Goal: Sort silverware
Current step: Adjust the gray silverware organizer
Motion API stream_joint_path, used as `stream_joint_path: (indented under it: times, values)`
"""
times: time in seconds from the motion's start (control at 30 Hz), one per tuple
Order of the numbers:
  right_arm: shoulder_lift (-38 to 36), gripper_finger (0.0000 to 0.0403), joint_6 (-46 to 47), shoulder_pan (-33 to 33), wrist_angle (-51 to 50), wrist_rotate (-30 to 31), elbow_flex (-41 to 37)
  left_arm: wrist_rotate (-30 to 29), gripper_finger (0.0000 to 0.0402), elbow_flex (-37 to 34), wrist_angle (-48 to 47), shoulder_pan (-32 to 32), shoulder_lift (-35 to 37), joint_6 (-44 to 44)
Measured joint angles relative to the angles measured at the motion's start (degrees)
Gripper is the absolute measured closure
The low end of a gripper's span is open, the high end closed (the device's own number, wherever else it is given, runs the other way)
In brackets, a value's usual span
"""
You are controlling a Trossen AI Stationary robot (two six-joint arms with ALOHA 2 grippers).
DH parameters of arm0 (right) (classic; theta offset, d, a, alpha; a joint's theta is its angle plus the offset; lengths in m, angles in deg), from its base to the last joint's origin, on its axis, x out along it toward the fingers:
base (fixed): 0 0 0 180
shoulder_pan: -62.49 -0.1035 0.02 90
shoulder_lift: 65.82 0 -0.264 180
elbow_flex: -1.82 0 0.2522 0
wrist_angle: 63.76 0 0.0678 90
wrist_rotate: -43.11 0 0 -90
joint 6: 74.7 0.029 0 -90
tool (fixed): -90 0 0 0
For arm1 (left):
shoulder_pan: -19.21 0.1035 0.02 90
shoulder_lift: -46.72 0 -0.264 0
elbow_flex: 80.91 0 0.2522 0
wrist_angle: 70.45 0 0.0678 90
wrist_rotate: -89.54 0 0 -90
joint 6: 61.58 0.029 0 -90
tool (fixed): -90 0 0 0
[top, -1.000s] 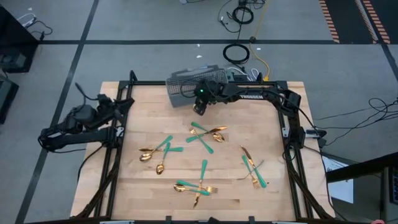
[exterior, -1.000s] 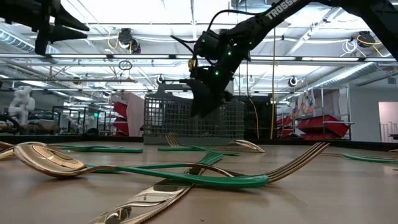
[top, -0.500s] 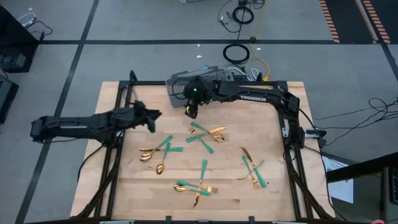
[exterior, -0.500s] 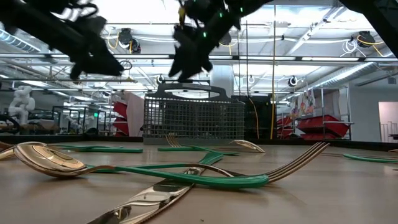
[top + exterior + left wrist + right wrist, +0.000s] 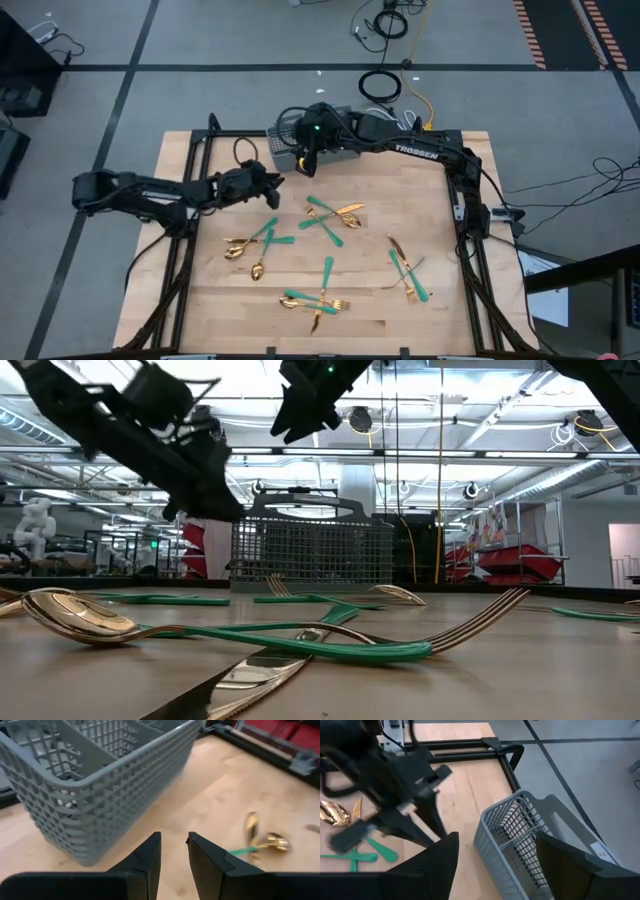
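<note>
basket (image 5: pixel 308 138) at table's (image 5: pixel 450 310) far edge, silverware (image 5: pixel 325 215) before it

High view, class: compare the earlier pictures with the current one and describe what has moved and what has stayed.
The left gripper has swung in from the table's left edge toward the middle, still moving beside the grey basket, jaws open and empty. The right gripper has drawn back from the table over the basket, open and empty too. The silverware lies scattered as before, and the basket has not moved.

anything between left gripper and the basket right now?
No. In the left wrist view only bare wooden table separates the left gripper from the grey basket; its fingers are slightly apart and empty.
</note>
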Motion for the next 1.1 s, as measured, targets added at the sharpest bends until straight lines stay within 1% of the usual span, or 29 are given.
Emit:
stream_joint_path:
  times: [0.07, 0.23, 0.33, 0.43, 0.7, 0.8, 0.97, 1.0, 1.1]
  values:
    - [0.0, 0.0152, 0.0, 0.0, -0.2, 0.0, 0.0, 0.1, 0.03, 0.0, 2.2, 1.8, -2.7, 0.9]
    - [0.0, 0.0152, 0.0, 0.0, -2.8, 0.0, 0.0, 2.8, 0.03, 0.0, 7.6, 6.3, -8.2, 1.3]
    - [0.0, 0.0152, 0.0, 0.0, -4.3, 0.0, 0.0, 3.5, 0.03, 0.0, 9.8, 8.2, -10.7, 1.5]
    - [0.0, 0.0152, 0.0, 0.0, -5.5, 0.0, 0.0, 3.6, 0.03, 0.0, 11.9, 9.8, -12.4, 3.9]
    - [0.0, 0.0152, 0.0, 0.0, -6.0, 0.0, 0.0, 4.6, 0.03, 0.1, 17.4, 14.7, -14.7, 5.5]
    - [0.0, 0.0151, 0.1, 0.0, -6.2, 0.0, 0.0, 5.3, 0.03, 0.6, 17.9, 15.8, -14.8, 5.5]
    - [0.0, 0.0151, 0.2, 0.0, -7.1, -0.3, 0.1, 6.1, 0.03, 2.2, 17.6, 17.2, -14.8, 8.4]
    - [0.0, 0.0151, 0.3, 0.0, -7.6, -0.3, 0.1, 7.0, 0.03, 2.6, 17.9, 17.4, -14.8, 7.7]
    - [0.0, 0.0151, 2.0, -0.2, -11.7, -0.5, 0.1, 12.2, 0.03, 2.9, 18.0, 17.2, -14.5, 4.7]
